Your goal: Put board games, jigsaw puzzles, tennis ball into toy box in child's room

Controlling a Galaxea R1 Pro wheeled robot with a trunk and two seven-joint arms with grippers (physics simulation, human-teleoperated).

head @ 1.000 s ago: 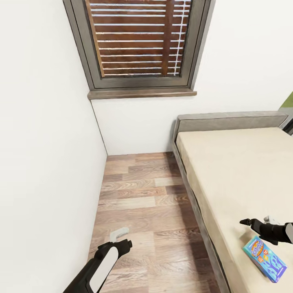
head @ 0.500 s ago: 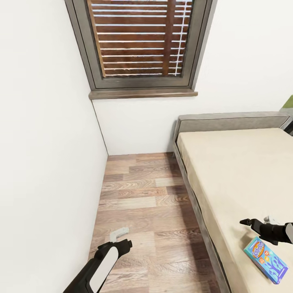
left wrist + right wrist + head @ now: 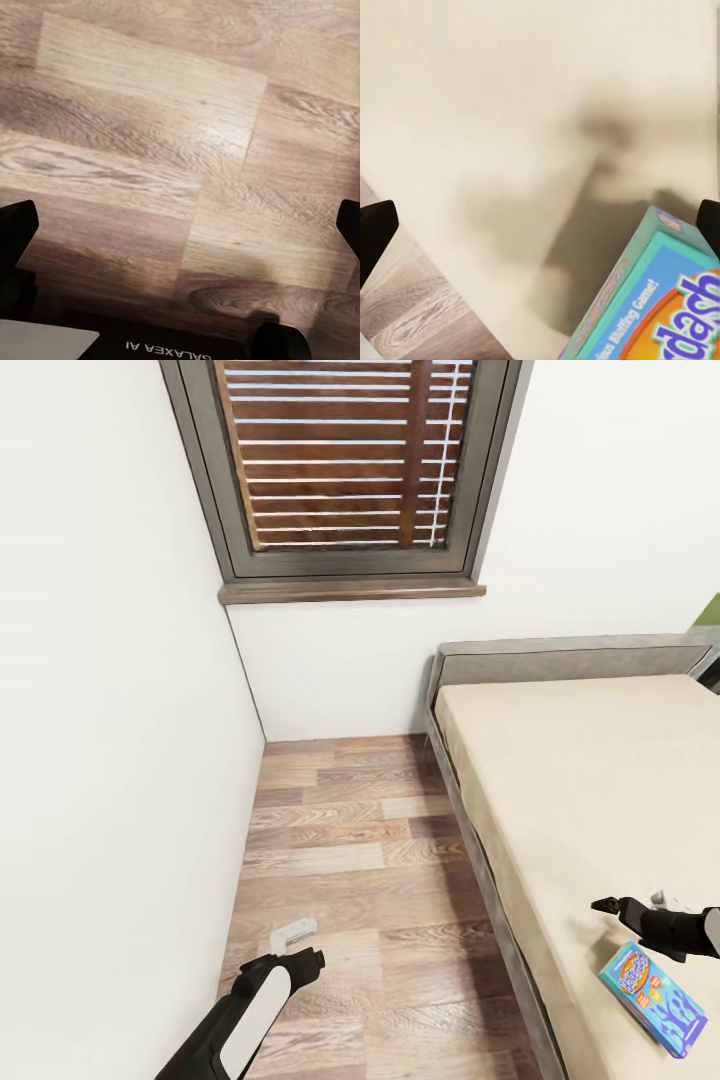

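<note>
one blue board game [image 3: 658, 999] is seen lying flat on the bed [image 3: 580, 780], near its edge. the right gripper [image 3: 640, 908] is held just above it — fingers spread, empty. the left gripper [image 3: 297, 950] is poised over the wooden floor [image 3: 350, 840] — fingers parted.

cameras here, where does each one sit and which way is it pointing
Head view: on the robot's head, looking forward and down at the wood-plank floor, the beige-topped bed and the slatted window; both arms show, the left gripper over the floor, the right gripper over the bed.
Left wrist view: on the left arm, facing down at the floor; dark fingers at the picture's edges.
Right wrist view: on the right arm, facing the bed; dark fingers at the picture's edges.
Shared: the small blue board game box lies in head and right wrist views.
</note>
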